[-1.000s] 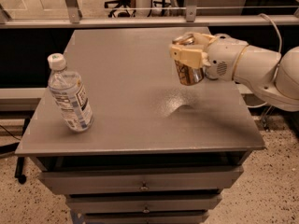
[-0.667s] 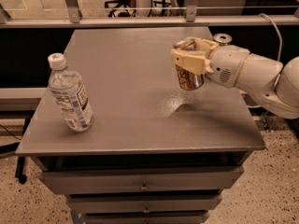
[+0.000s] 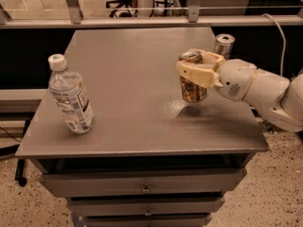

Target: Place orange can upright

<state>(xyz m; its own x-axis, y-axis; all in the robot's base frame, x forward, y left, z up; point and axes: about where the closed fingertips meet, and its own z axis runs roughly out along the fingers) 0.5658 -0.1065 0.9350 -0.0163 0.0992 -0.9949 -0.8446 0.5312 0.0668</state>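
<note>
Progress looks well advanced: the end effector [image 3: 195,74] is pinching the can [image 3: 192,93] around its upper half, pale fingers [image 3: 188,73] pressed against the copper body. The can is held upright, silver top up, over the right side of the worktop [image 3: 132,79], near the right edge. A dark shadow sits on the surface just under and in front of its base. I judge the base to be a little above the worktop or barely meeting it, but which of the two I cannot tell.

The arm [image 3: 255,86] reaches in from the right. A silver can [image 3: 223,43] stands behind the end effector at the far right edge, apart from the held can. A bottle [image 3: 71,98] is well away on the left, out of the path.

What seems done: the can is gripped and turned to stand. What seems left: lower it until the base sits flat, spread the fingers, and draw back without tipping it. The main risk is letting go while the base is off the surface or slightly tilted, since a light can topples easily
</note>
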